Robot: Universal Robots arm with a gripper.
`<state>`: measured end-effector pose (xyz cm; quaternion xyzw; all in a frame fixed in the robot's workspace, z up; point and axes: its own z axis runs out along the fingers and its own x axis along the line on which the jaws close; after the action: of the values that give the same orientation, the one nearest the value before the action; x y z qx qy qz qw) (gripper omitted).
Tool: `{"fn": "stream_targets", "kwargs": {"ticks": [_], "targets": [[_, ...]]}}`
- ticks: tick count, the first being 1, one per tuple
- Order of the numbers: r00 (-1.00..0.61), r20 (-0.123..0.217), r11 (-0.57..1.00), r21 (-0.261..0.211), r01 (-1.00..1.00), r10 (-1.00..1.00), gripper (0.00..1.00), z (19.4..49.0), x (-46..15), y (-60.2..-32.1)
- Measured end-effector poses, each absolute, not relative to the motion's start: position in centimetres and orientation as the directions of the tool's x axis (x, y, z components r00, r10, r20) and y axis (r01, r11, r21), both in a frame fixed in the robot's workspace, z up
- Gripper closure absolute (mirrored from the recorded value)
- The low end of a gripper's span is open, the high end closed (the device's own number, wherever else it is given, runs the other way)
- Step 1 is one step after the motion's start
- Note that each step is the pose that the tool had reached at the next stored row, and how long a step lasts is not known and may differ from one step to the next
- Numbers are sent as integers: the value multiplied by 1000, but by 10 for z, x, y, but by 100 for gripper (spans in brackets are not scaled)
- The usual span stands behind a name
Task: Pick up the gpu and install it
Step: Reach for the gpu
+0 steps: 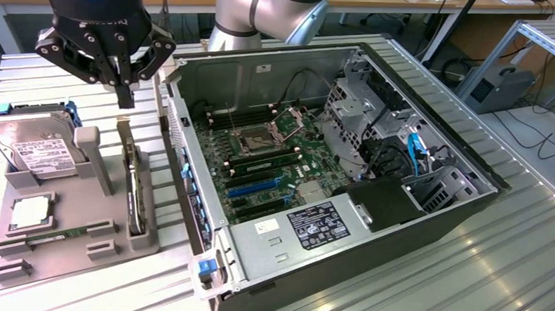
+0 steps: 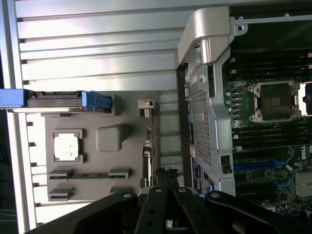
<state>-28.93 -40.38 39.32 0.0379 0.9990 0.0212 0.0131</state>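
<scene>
Pincer [image 1: 123, 98], closed and empty, hangs above the gpu [image 1: 136, 183] standing on edge, lengthwise toward camera.

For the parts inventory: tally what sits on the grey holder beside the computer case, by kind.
Hard drive: 1
Graphics card: 1
Processor chip: 1
Memory stick: 1
Total: 4
</scene>
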Motion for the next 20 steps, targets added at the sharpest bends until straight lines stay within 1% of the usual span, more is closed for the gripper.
{"fn": "stream_targets", "kwargs": {"ticks": [20], "targets": [[-997,-25,996,43,75,76,89,393,-289,-412]]}}
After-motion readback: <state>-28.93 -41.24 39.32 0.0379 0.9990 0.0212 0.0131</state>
